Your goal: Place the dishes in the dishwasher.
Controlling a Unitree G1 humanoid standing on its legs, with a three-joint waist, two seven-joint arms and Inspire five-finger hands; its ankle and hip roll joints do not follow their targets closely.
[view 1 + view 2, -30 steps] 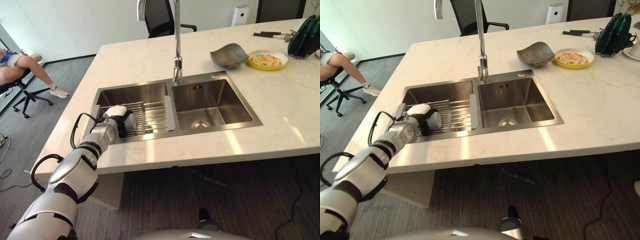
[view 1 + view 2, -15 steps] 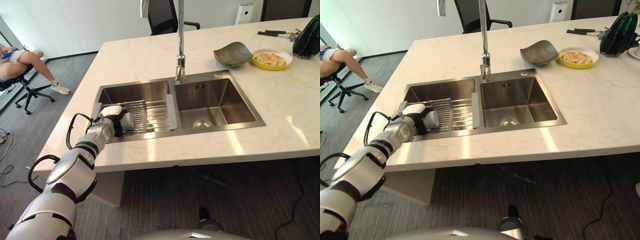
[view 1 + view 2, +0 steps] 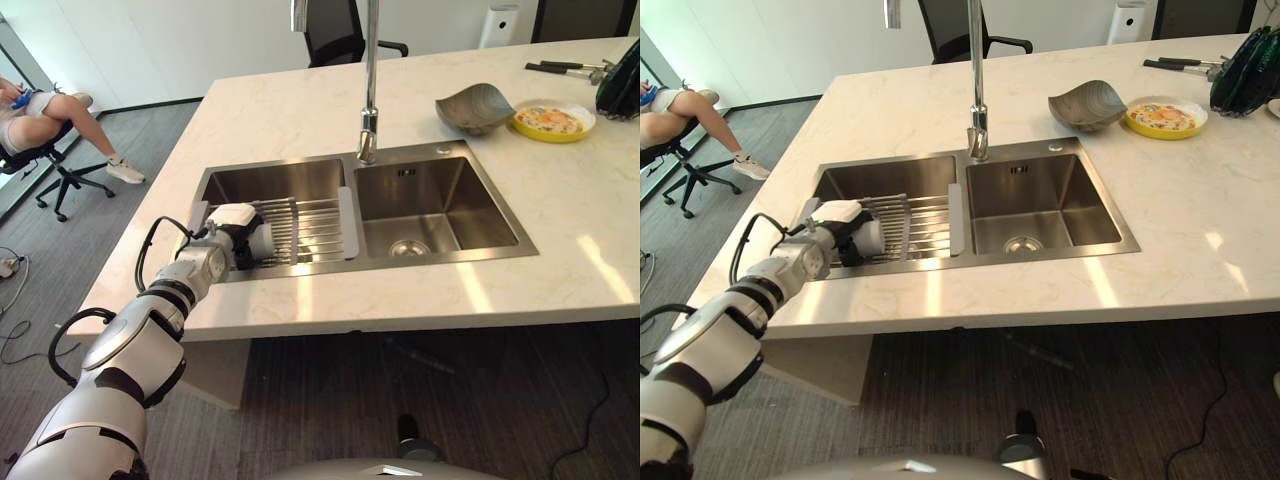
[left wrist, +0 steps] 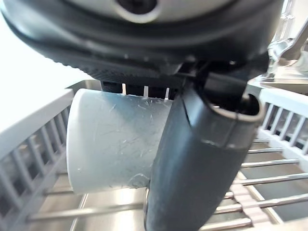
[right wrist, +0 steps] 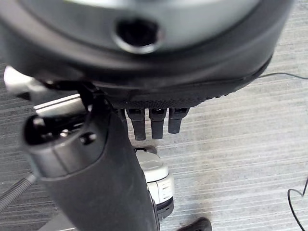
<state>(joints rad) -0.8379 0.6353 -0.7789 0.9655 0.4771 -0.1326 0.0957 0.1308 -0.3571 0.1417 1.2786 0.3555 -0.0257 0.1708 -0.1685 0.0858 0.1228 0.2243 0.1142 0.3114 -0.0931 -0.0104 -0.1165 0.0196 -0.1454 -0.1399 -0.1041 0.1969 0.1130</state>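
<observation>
Our left robot hand is closing on the pale cup, which has barely moved over the last second and lies sideways on the sink rack near the counter's left edge. We judge the lift not yet begun. Our right robot hand hangs relaxed above the floor.

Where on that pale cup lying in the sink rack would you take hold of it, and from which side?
Around its round side wall, coming from above. The cup lies on its side on the rack over the left basin, so the wall faces up and nothing blocks it. The left hand already does this: thumb across the wall, fingers behind.
</observation>
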